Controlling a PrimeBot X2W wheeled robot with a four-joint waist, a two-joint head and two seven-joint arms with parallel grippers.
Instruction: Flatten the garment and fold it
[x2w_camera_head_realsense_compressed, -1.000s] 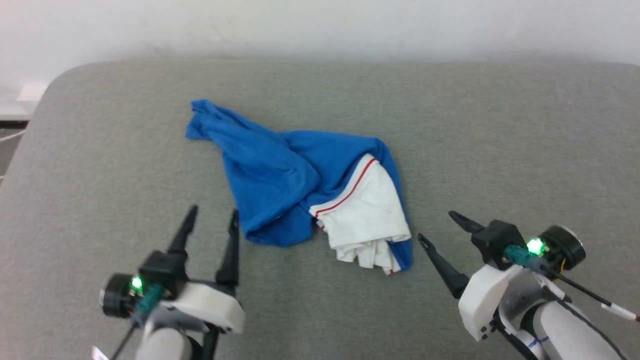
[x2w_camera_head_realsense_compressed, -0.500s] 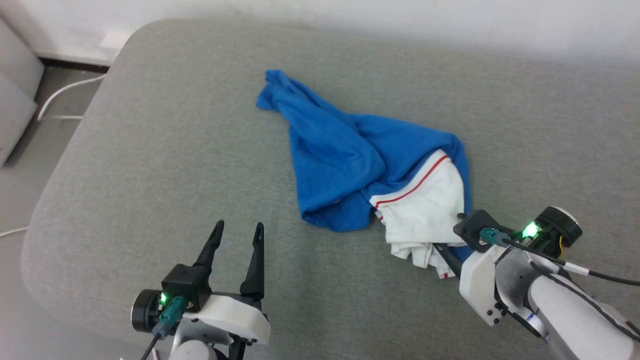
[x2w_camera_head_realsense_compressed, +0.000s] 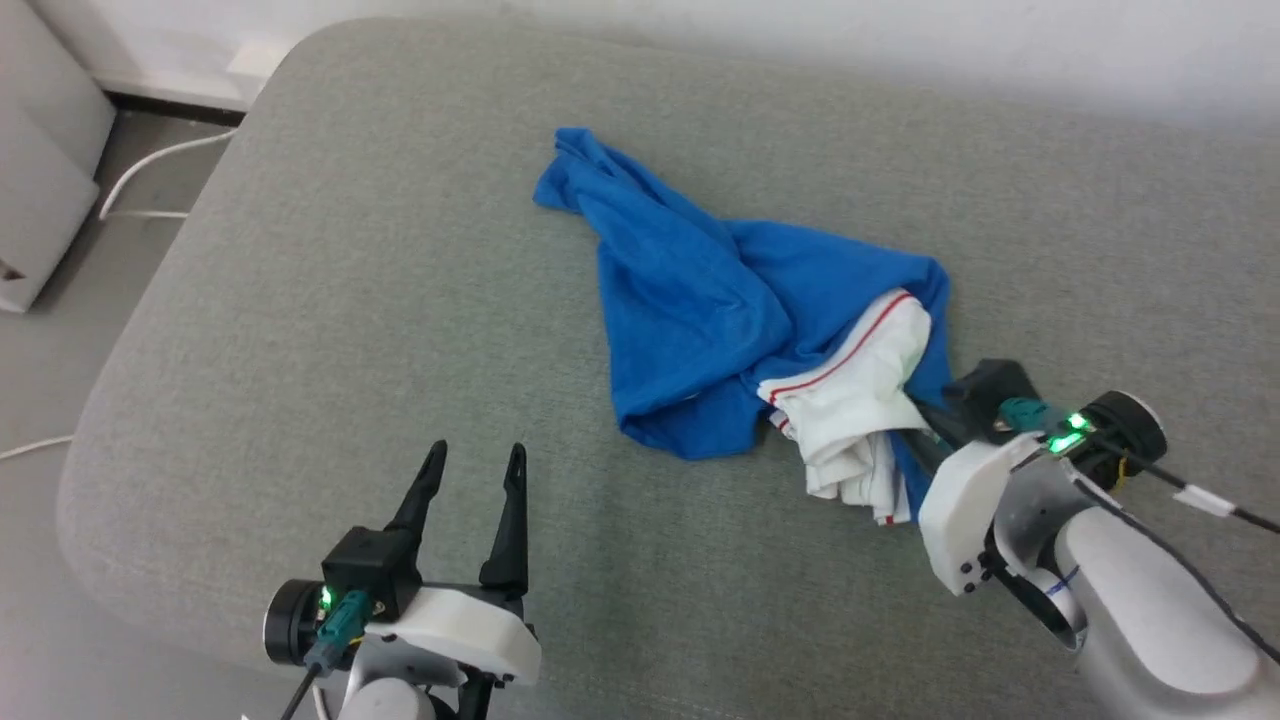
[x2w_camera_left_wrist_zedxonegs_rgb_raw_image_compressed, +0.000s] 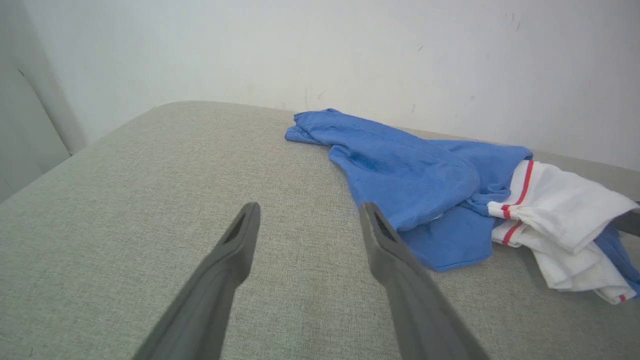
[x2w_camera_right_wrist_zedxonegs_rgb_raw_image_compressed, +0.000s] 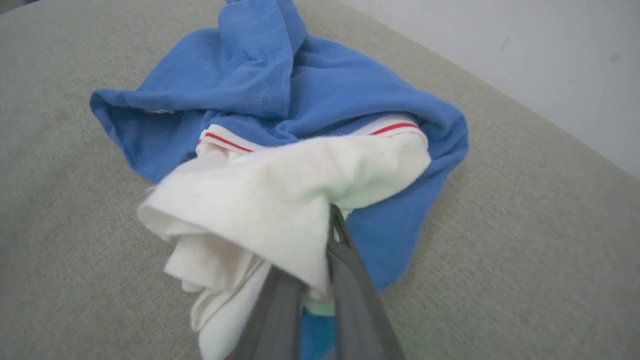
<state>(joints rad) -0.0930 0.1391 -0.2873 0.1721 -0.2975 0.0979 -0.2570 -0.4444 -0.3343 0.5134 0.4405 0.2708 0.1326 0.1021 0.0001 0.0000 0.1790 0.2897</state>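
The garment (x2w_camera_head_realsense_compressed: 700, 310) lies crumpled on the grey cushion (x2w_camera_head_realsense_compressed: 350, 330), royal blue with a white sleeve (x2w_camera_head_realsense_compressed: 850, 400) edged by a red stripe at its near right. My right gripper (x2w_camera_head_realsense_compressed: 915, 415) is shut on that white sleeve, the cloth bunched and lifted over its fingers (x2w_camera_right_wrist_zedxonegs_rgb_raw_image_compressed: 345, 265). In the right wrist view the sleeve (x2w_camera_right_wrist_zedxonegs_rgb_raw_image_compressed: 280, 200) drapes over the fingers with the blue body (x2w_camera_right_wrist_zedxonegs_rgb_raw_image_compressed: 280, 85) behind. My left gripper (x2w_camera_head_realsense_compressed: 472, 465) stands open near the front edge, left of the garment and apart from it. The left wrist view has the garment (x2w_camera_left_wrist_zedxonegs_rgb_raw_image_compressed: 415, 170) ahead to the right of my open fingers (x2w_camera_left_wrist_zedxonegs_rgb_raw_image_compressed: 385, 250).
The cushion's rounded left edge (x2w_camera_head_realsense_compressed: 110, 400) drops to the floor, where a white cable (x2w_camera_head_realsense_compressed: 150, 170) and a pale box (x2w_camera_head_realsense_compressed: 40, 200) lie. A white wall (x2w_camera_head_realsense_compressed: 800, 40) runs behind the cushion.
The head camera has swung, shifting the whole picture. My right gripper went from open beside the garment to shut on the white sleeve, now bunched and lifted. The left gripper stays open.
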